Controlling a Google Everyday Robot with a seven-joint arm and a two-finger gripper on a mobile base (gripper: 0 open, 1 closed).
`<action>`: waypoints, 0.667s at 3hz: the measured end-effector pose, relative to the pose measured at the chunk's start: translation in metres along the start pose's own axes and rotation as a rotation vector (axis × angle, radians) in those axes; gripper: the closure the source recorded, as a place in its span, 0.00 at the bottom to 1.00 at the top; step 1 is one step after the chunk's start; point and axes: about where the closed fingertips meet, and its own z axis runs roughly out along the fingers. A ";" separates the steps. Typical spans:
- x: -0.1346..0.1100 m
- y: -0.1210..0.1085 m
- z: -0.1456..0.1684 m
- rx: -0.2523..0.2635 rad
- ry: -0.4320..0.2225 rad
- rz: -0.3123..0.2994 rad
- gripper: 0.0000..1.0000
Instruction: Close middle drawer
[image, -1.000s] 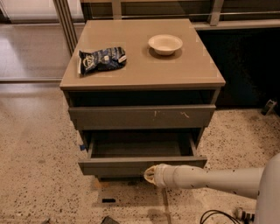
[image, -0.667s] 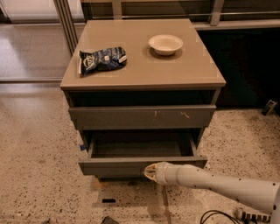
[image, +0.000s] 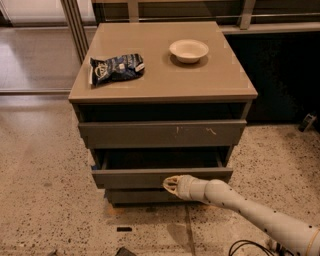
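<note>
The middle drawer (image: 130, 177) is standing partly pulled out of the cabinet (image: 160, 92), just under the scratched drawer front (image: 150, 134). The gripper (image: 171, 184) is resting its pale tip against that drawer's plain front, slightly right of its middle, the arm (image: 250, 207) reaching in from 4 o'clock; it is closed. On top, a chip bag (image: 116, 68) is lying at 10 o'clock and a bowl (image: 188, 50) at 1 o'clock
</note>
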 end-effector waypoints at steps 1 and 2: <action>-0.007 -0.019 0.005 0.025 -0.076 -0.004 1.00; -0.031 -0.046 0.004 0.083 -0.227 0.022 1.00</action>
